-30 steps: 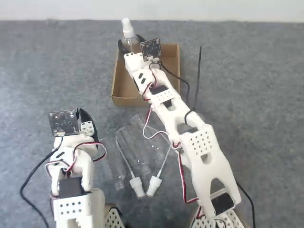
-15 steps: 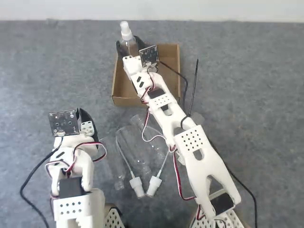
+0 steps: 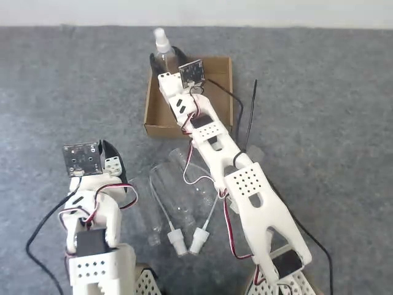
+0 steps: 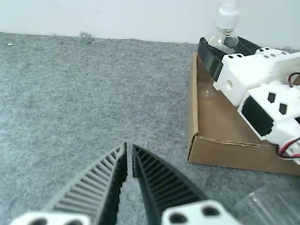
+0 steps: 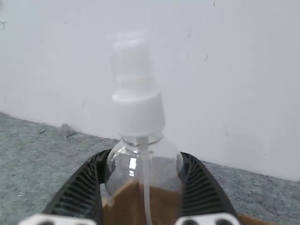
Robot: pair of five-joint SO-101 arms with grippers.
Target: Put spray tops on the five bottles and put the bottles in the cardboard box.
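Reaching far out as before, right hand [image 5: 143, 180] grasps the upright bottle [image 3: 163, 46] at cardboard box's [image 3: 153, 117] far corner; left hand [image 4: 129, 157] clenched.

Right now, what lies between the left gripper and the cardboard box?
Bare grey carpet, seen in the left wrist view. The left gripper, shut, sits short of the cardboard box; a clear bottle lies off to one side.

Nothing legible.
I can read no print on the cardboard box [image 3: 161, 129] or the spray bottle [image 5: 154, 173].
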